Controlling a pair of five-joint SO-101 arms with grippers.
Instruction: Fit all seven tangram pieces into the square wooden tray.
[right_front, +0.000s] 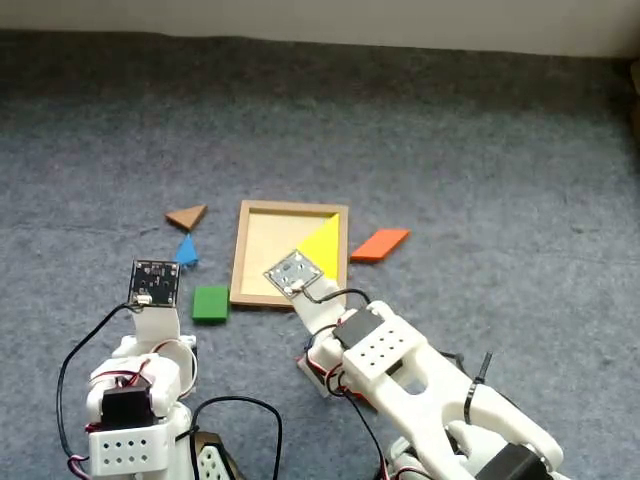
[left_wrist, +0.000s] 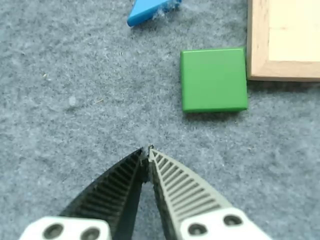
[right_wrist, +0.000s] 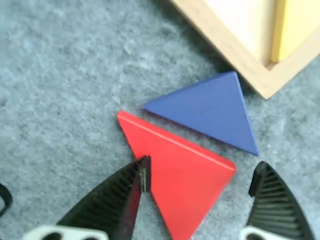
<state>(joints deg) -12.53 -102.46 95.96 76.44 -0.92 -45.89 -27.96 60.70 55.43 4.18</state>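
The square wooden tray (right_front: 240, 262) lies mid-table with a yellow triangle (right_front: 325, 245) in its right part. Outside it lie an orange parallelogram (right_front: 380, 244), a brown triangle (right_front: 187, 215), a light blue triangle (right_front: 186, 250) and a green square (right_front: 210, 302). My right gripper (right_wrist: 201, 172) is open, low over the carpet, with a red triangle (right_wrist: 180, 180) between its fingers. A dark blue triangle (right_wrist: 210, 110) lies just past it, near the tray corner (right_wrist: 235, 50). My left gripper (left_wrist: 148, 150) is shut and empty, short of the green square (left_wrist: 214, 80).
Grey carpet covers the table. The left arm's wrist (right_front: 155, 283) hangs left of the tray and the right arm's wrist (right_front: 295, 272) over its front edge. Black cables loop near the arm bases (right_front: 240, 405). Bare carpet stretches right of the orange piece and behind the tray.
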